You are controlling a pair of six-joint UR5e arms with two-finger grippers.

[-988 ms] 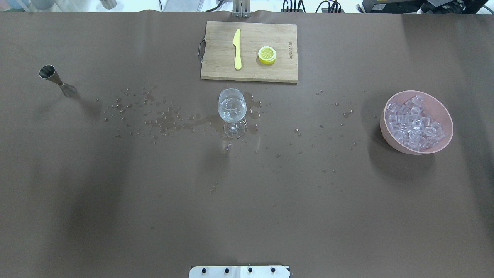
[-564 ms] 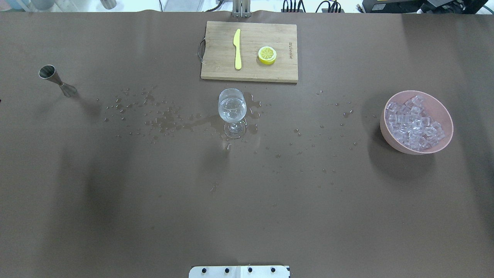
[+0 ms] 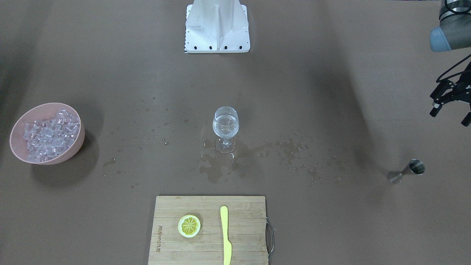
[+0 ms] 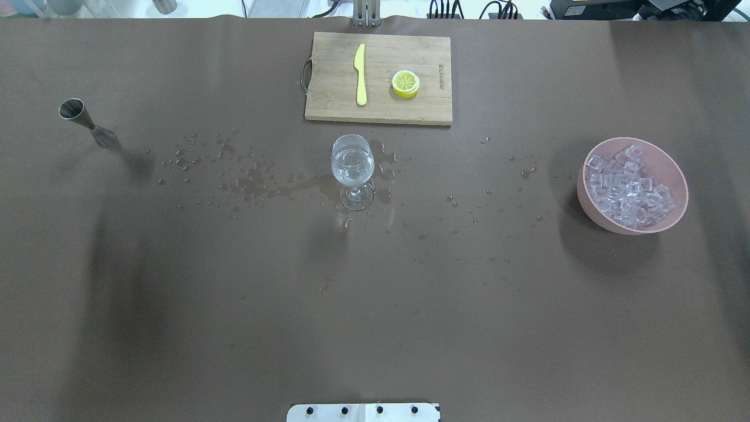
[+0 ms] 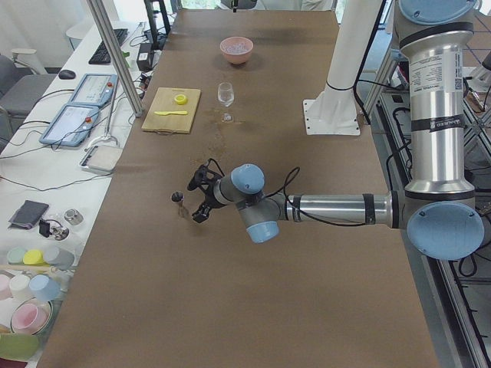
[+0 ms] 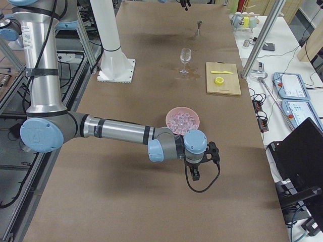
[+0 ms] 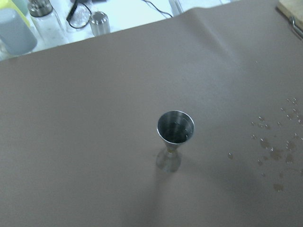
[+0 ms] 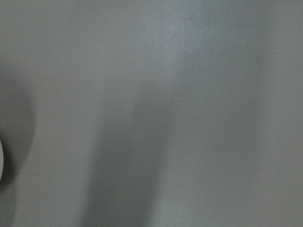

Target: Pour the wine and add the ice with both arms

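- Small steel double-cone jigger [image 4: 88, 122] stands upright far left; left gripper [image 3: 450, 117] hangs nearby, fingers spread, holding nothing.
- Clear stemmed glass [image 4: 352, 167] sits centre w/ wine [image 4: 352, 163] inside, prob. so both arms reach it.
- Pink bowl [image 4: 665, 159] of ice cubes [image 4: 628, 186] far right; right gripper [image 6: 195, 177] near it, spread.

The left arm [image 5: 330, 208] reaches out low, the left gripper [image 3: 450, 117] tilted downward with its jaws apart. The right arm [image 6: 116, 132] is stretched low too; for the right gripper [image 6: 196, 171], the jaws are open.
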